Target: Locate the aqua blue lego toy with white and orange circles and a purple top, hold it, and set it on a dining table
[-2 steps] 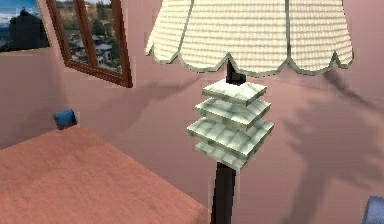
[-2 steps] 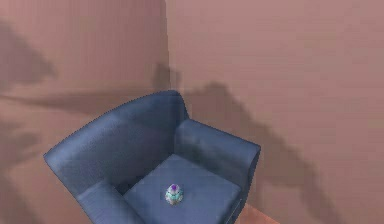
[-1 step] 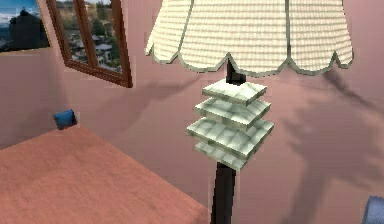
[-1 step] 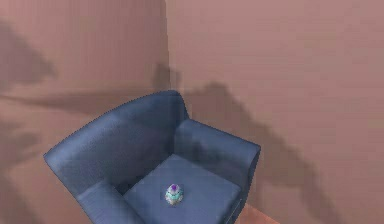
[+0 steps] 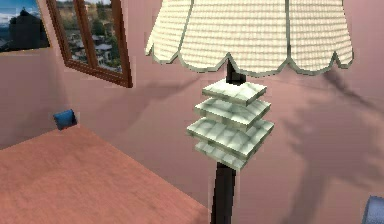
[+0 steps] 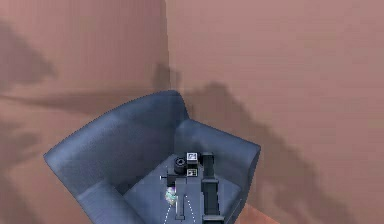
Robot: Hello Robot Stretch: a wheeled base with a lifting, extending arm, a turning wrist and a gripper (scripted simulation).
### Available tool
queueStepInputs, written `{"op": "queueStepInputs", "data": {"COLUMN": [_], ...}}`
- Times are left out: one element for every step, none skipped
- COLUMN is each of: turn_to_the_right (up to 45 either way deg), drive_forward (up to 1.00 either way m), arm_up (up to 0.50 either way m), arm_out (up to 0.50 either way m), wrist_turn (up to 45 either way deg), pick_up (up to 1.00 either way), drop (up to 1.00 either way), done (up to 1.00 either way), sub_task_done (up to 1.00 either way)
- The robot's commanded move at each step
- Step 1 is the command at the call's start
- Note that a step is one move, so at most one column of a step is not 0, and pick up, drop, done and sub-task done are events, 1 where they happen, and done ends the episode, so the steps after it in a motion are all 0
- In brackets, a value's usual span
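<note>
In the forward view you face a floor lamp (image 5: 226,190) on a dark pole, with a cream scalloped shade (image 5: 250,35) and stacked pale tiers (image 5: 232,118) beneath it, against a pink wall (image 5: 320,140). A brown-framed window (image 5: 95,40) and a wall picture (image 5: 20,25) sit at the upper left, a small blue thing (image 5: 65,119) lies below them, and a wooden surface (image 5: 80,180) fills the lower left. In the arm side view your arm (image 6: 211,200) rises over the seat of a dark blue armchair (image 6: 110,150) set in the corner. The gripper (image 6: 173,208) lies left of the white squares (image 6: 190,158), with a small pale blob (image 6: 172,192) at it, too small to call the lego toy. You cannot tell how the fingers stand or whether they hold anything.
</note>
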Motion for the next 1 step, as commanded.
{"op": "queueStepInputs", "data": {"turn_to_the_right": [0.0], "drive_forward": [0.0], "arm_up": [0.0], "arm_out": [0.0], "wrist_turn": [45.0], "pick_up": [0.0], "drop": [0.0], "done": [0.0], "sub_task_done": [0.0]}}
